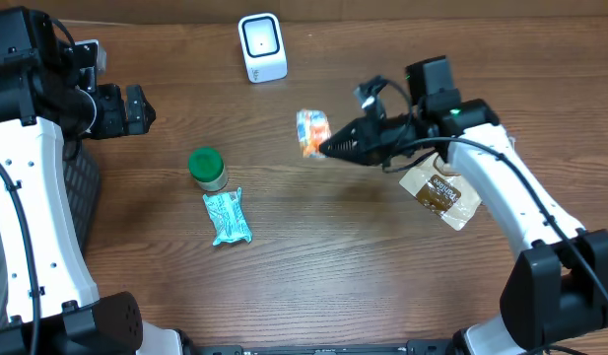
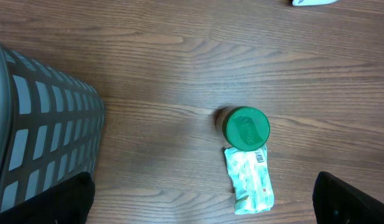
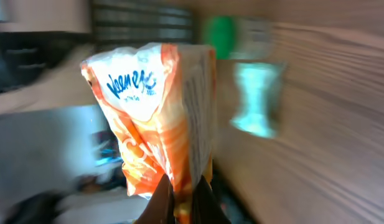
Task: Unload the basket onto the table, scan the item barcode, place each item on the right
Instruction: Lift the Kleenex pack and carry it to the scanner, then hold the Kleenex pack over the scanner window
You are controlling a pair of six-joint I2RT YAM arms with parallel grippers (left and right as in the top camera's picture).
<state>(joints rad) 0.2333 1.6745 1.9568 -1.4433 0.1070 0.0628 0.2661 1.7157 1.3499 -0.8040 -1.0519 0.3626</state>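
Far left: left claw (image 1: 138, 108) wide open, empty. Green jar (image 1: 208, 169), teal packet (image 1: 228, 217) just beside. White scanner (image 1: 262, 46) at back. Orange pack (image 1: 312, 131) lifted, pinched in closed right claw (image 1: 329, 147). Brown pouch (image 1: 440, 193) far right.

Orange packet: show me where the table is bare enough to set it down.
Widest bare patch of table: between the teal packet and the brown pouch, running to the near edge. A smaller one lies between the scanner and the green-lidded jar. Crowded: jar and teal packet sit close together, and the right arm covers the pouch's corner.
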